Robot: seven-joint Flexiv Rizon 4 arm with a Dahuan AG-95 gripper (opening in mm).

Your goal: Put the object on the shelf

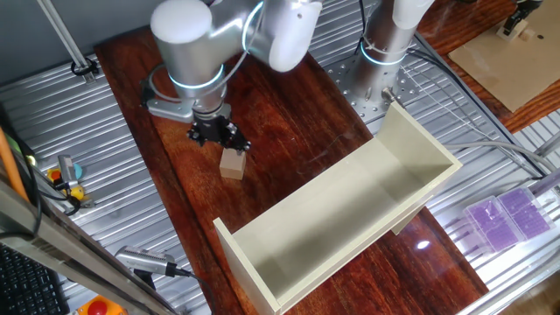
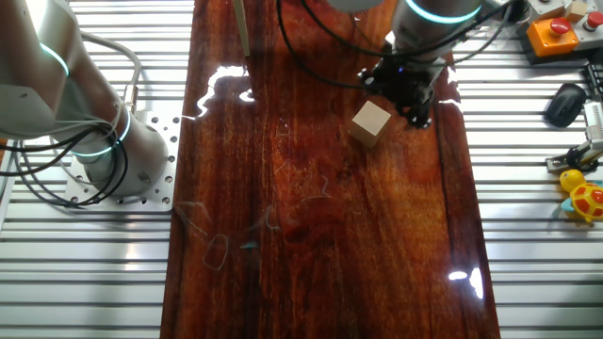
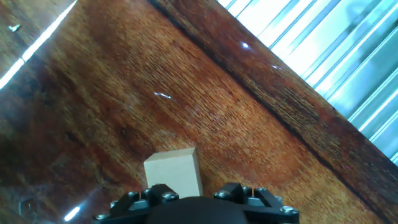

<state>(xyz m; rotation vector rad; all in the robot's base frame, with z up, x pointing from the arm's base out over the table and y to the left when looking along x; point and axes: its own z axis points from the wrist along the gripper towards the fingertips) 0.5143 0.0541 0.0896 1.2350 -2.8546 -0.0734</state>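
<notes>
The object, a small light tan wooden cube (image 1: 233, 164), rests on the dark wooden tabletop. It also shows in the other fixed view (image 2: 370, 123) and in the hand view (image 3: 174, 172). My gripper (image 1: 226, 138) hangs just above and beside the cube, with its jaws apart and nothing between them. In the hand view the cube lies just past the gripper (image 3: 196, 200), a little left of the gap. The gripper also shows in the other fixed view (image 2: 403, 96). The shelf (image 1: 411, 149), a long cream-white open box, lies on the table to the right of the cube.
My own arm's base (image 1: 385, 48) stands behind the shelf. The wooden tabletop (image 1: 175, 219) is narrow, with ribbed metal on both sides. A pale wooden board (image 1: 516, 61) lies at the far right. A purple-filled box (image 1: 507, 217) sits by the shelf's right end.
</notes>
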